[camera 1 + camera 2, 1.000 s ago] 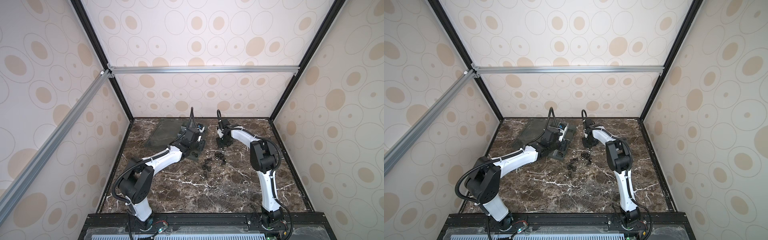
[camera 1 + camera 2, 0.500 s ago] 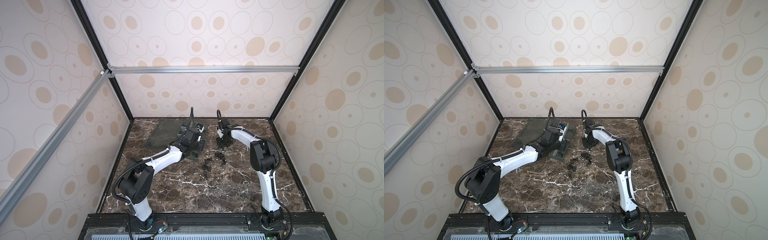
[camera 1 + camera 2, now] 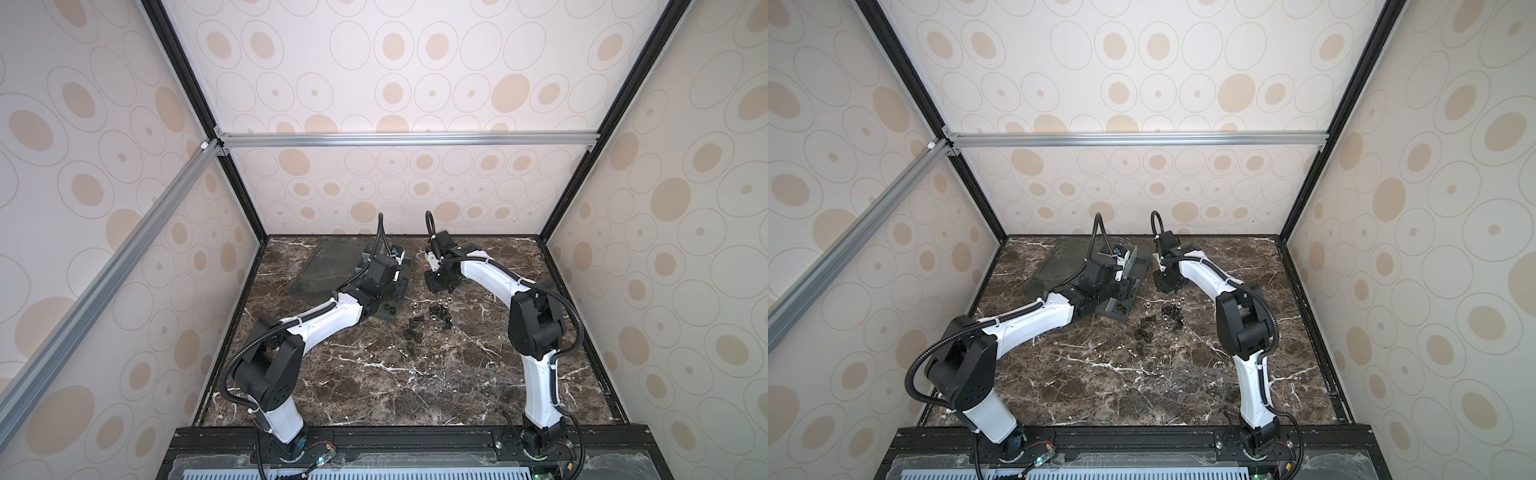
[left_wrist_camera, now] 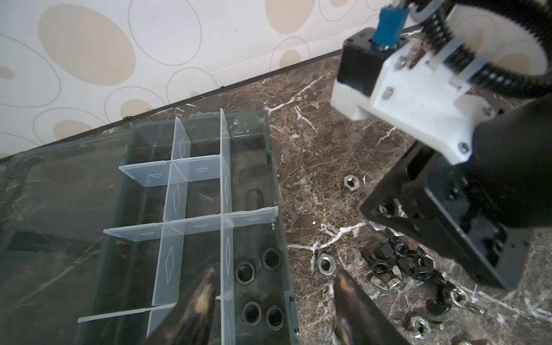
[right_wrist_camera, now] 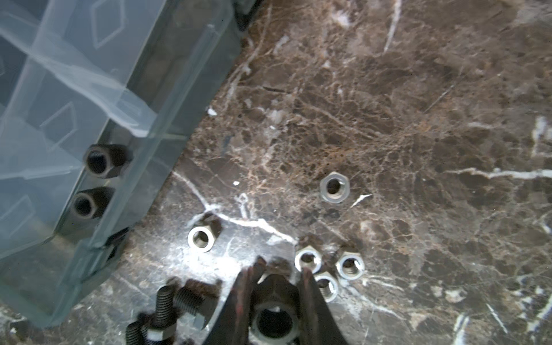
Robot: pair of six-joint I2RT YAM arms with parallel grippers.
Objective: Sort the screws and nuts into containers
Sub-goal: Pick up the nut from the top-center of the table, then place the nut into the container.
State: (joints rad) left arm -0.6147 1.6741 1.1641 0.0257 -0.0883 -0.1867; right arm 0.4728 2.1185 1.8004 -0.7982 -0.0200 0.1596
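Observation:
My right gripper (image 5: 279, 286) is shut on a black nut (image 5: 274, 321), low over the marble beside the organizer. Loose silver nuts (image 5: 334, 186) lie around its fingertips, and black screws (image 5: 164, 301) lie beside them. In both top views this pile of screws and nuts (image 3: 436, 316) (image 3: 1167, 316) sits between the arms. My left gripper (image 4: 274, 295) hangs open and empty over the containers (image 4: 176, 191), above the cell that holds several black nuts (image 4: 245, 271). The other cells in view look empty.
The organizer's clear lid (image 3: 328, 266) lies flat on the far-left side of the box (image 3: 392, 316). The right arm's wrist (image 4: 418, 98) is close to the left gripper. The back wall is just behind the box.
The right gripper's jaws have closed in a little. The right arm has visibly shifted towards the left arm in the top views.

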